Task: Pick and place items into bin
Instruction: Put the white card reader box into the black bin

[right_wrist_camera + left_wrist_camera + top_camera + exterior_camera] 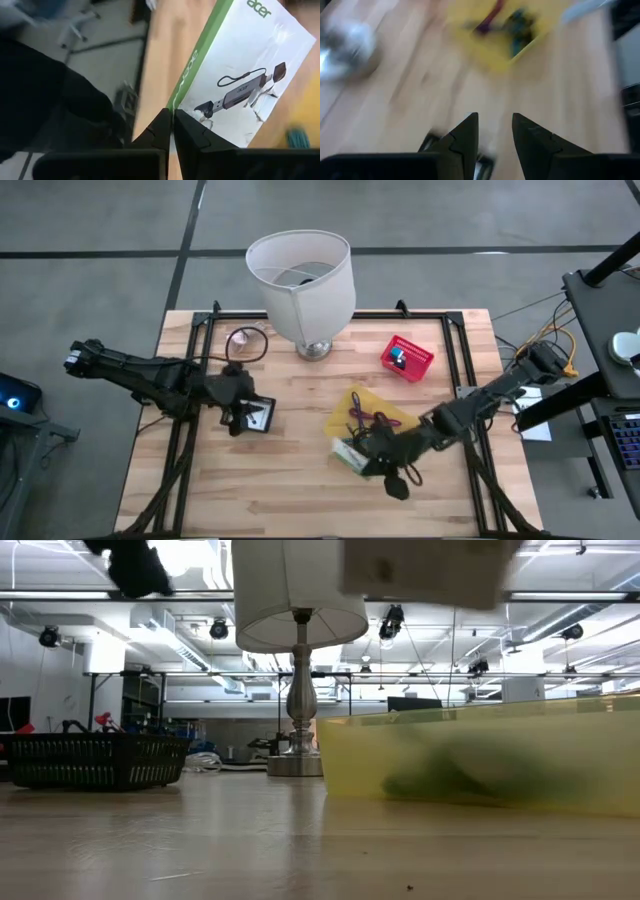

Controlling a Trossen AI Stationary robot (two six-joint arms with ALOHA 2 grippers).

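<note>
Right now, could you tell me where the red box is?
In the high view, the red box lies at the table's far right, between the lamp base and the frame's right rail.

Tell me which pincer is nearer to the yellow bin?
The right. The right pincer is at the near edge of the yellow bin, shut on a white box. The left pincer is well off to the bin's left, over the small black-and-white package.

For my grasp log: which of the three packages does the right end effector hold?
The white, green-edged Acer box; the right end effector pinches its edge. The red package and the small black-and-white package lie elsewhere.
</note>
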